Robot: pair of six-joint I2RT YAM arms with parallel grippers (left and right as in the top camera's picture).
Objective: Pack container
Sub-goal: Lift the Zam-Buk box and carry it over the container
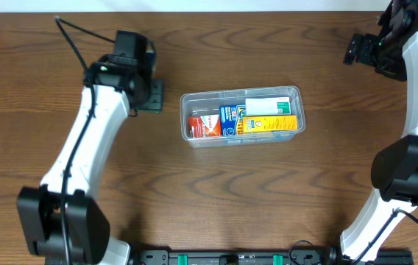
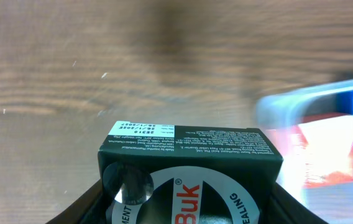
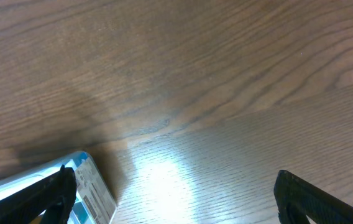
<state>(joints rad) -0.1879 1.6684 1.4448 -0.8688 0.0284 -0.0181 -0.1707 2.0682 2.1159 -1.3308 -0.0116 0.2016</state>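
Note:
The clear plastic container (image 1: 241, 117) sits mid-table and holds a red box, a blue box, a yellow box and a white-green box. My left gripper (image 1: 150, 94) is to its left, shut on a black box (image 2: 189, 171) with a white ring and red "Buk" lettering. The container's blurred corner shows at the right of the left wrist view (image 2: 316, 124). My right gripper (image 1: 367, 50) is at the far right back, open and empty over bare wood (image 3: 176, 205). The container's corner shows at the lower left of the right wrist view (image 3: 92, 190).
The brown wooden table (image 1: 268, 199) spreads all around the container. The arm bases stand at the front left and front right edges.

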